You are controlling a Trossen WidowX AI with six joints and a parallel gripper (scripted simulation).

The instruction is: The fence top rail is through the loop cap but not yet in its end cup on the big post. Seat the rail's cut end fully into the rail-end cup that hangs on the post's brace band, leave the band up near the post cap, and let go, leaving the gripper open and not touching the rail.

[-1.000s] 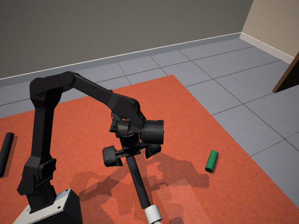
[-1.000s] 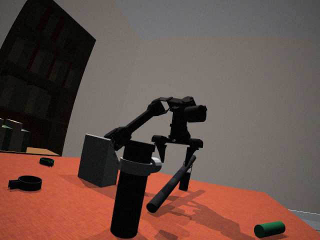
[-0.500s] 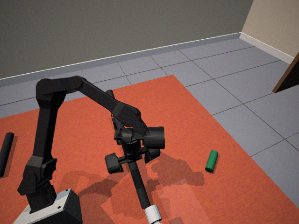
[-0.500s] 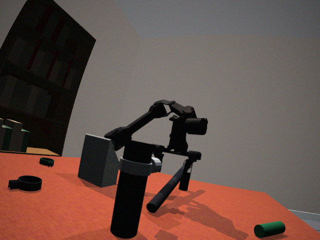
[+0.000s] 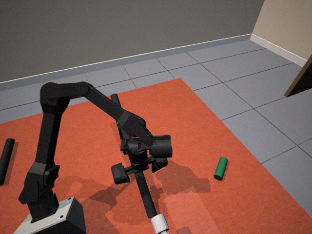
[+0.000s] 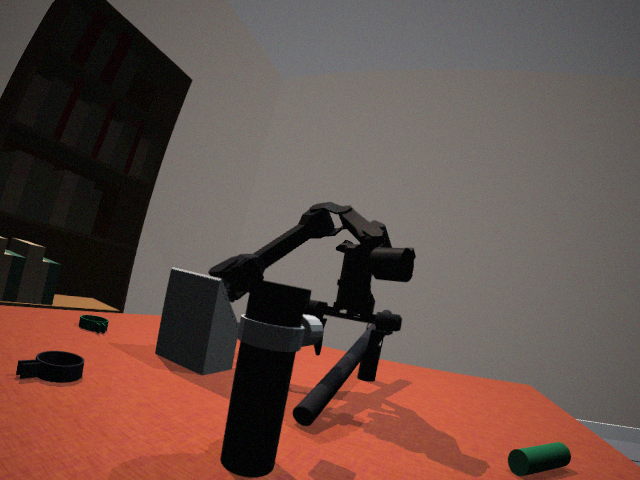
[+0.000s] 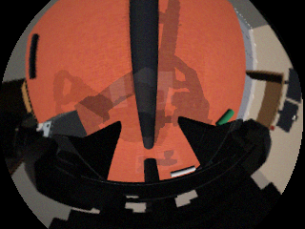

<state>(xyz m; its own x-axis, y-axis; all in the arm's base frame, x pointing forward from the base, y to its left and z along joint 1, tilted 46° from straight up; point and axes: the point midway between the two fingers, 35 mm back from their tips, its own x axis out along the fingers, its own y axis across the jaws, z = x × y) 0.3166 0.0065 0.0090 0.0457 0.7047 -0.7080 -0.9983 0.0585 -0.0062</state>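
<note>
The dark rail (image 5: 146, 195) (image 6: 336, 377) (image 7: 144, 43) slopes down from the loop-cap end. Its cut end hangs low in the exterior view, below and apart from the white rail-end cup (image 5: 159, 223) (image 6: 312, 331). The cup sits on the side of the grey brace band (image 6: 269, 334), high around the big black post (image 6: 258, 408) near its cap. My gripper (image 5: 139, 176) (image 6: 351, 345) (image 7: 151, 121) is open and empty, its fingers apart on either side of the rail's line. The short post stands under the rail's far end; the loop cap is mostly hidden by the gripper.
A green cylinder (image 5: 221, 168) (image 6: 540, 458) (image 7: 225, 116) lies to the rail's right. The robot base block (image 6: 195, 320) stands left. Another black rod (image 5: 6, 161) (image 7: 33, 56) lies beyond the arm. Black (image 6: 38, 368) and green (image 6: 93, 330) ring clamps lie left.
</note>
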